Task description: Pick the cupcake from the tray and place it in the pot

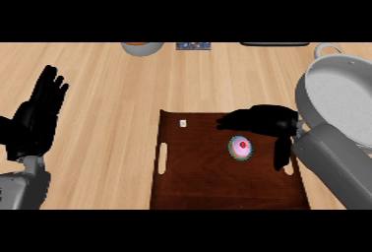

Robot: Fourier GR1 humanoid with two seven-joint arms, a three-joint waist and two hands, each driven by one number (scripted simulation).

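Since right hand hung open at one o'clock of the cupcake, an off-centre close could have tipped it on the tray; left hand idle, open.

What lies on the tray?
A cupcake and a small white piece lie on the tray. The right hand covers its far right corner.

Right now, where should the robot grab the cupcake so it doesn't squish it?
Probably by its round sides, coming down from above with the right hand. The cupcake stands upright on the tray, frosting up, so the sides are free.
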